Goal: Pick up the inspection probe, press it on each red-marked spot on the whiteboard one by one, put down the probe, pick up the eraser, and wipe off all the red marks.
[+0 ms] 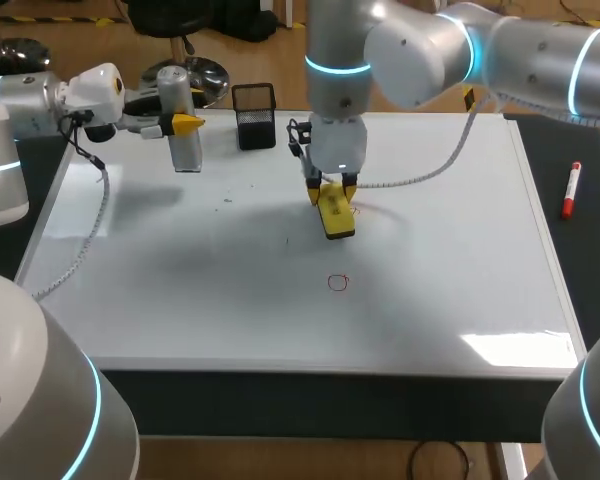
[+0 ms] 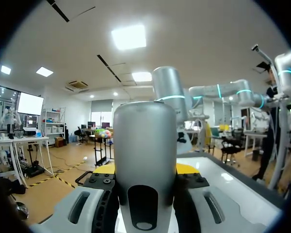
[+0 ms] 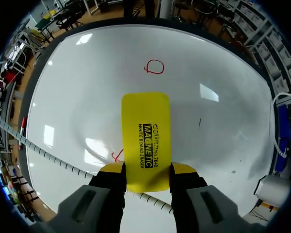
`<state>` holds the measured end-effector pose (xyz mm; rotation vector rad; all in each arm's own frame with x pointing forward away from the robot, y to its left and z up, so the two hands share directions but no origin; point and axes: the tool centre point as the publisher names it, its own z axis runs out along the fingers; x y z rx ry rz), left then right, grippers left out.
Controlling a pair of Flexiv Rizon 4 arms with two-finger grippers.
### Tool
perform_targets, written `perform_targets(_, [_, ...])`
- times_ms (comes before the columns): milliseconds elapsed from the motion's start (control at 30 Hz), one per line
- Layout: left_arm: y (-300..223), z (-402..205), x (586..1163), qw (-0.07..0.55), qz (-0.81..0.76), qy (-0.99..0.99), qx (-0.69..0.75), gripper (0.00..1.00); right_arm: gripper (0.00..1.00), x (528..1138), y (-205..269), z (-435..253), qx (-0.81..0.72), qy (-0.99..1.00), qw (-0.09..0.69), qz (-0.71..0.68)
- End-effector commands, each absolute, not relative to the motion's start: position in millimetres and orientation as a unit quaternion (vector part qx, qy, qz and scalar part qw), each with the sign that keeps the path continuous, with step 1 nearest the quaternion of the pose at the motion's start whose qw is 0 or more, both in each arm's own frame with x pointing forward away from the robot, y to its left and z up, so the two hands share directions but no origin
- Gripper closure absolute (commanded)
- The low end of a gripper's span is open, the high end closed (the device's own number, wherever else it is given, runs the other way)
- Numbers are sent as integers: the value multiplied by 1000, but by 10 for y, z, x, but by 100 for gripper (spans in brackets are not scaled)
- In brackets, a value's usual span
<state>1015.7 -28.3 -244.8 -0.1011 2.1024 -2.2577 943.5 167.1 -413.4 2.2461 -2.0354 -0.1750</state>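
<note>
Glossy whiteboard [image 1: 430, 260]: right gripper [image 1: 330, 188] clamps flat yellow eraser [image 1: 336, 215]; left gripper [image 1: 183, 124] grips smooth metal probe [image 1: 186, 150].

Yellow eraser [image 1: 335, 213] is just above the whiteboard [image 1: 450, 270], clamped in my right pincer [image 1: 330, 187]. A red trace [image 3: 117, 156] sits just beside it and a red circle [image 1: 338, 283] nearby. Silver probe [image 1: 185, 150] is upright in my left pincer [image 1: 180, 124], at the far-left corner.

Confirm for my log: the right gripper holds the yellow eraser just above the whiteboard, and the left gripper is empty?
Not quite: the left gripper is not empty; it is shut on the silver probe, as the left wrist view shows. The right gripper does hold the yellow eraser just above the whiteboard.
</note>
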Motion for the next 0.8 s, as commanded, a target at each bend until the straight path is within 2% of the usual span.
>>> perform_targets(33, [-291, -2432, 10142, 30, -730, 682, -34, 100, 100, 9472, 1670, -4202, 739, -668, 55, -61])
perform_targets(467, [-291, -2432, 10142, 30, -730, 682, -34, 100, 100, 9489, 1544, -4300, 733, -674, 60, -62])
perform_targets(800, [-291, -2432, 10142, 30, -730, 682, -34, 100, 100, 9455, 1255, -4394, 719, -688, 69, -62])
